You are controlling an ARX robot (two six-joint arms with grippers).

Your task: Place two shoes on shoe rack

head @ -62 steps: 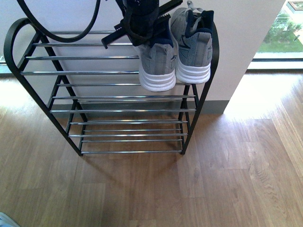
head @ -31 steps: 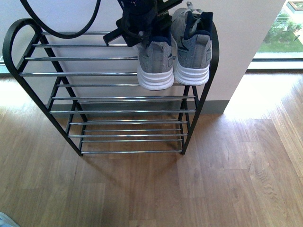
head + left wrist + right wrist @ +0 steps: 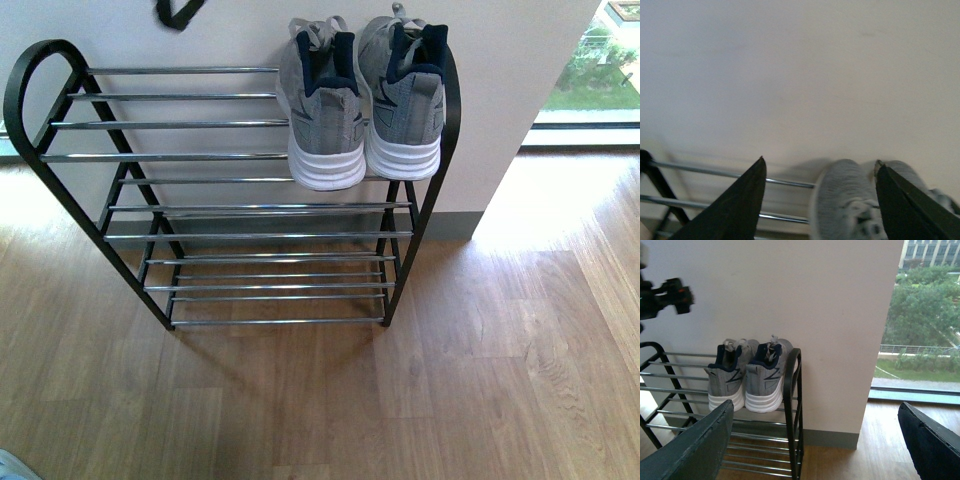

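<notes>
On the top shelf of the black-framed chrome-rod shoe rack (image 3: pixel 180 155), at its right end, sit the grey knit white-soled sneakers (image 3: pixel 365 100), heels overhanging the front rod. The left claw (image 3: pixel 819 162) and right claw (image 3: pixel 816 405) gape wide, empty.

Grey knit sneakers (image 3: pixel 325 120): 2, forming one pair. Shoe rack (image 3: pixel 200 125): 1, black-framed; chrome-rod tiers: 4. Window (image 3: pixel 600 60), upper right of frame: 1. Pale blue sliver (image 3: pixel 8 468), lower left corner: 1, kind unclear.

A home entryway: shoe rack (image 3: pixel 250 180) against a white wall (image 3: pixel 815 300), wood floor (image 3: pixel 480 380), garden window (image 3: pixel 925 325).
</notes>
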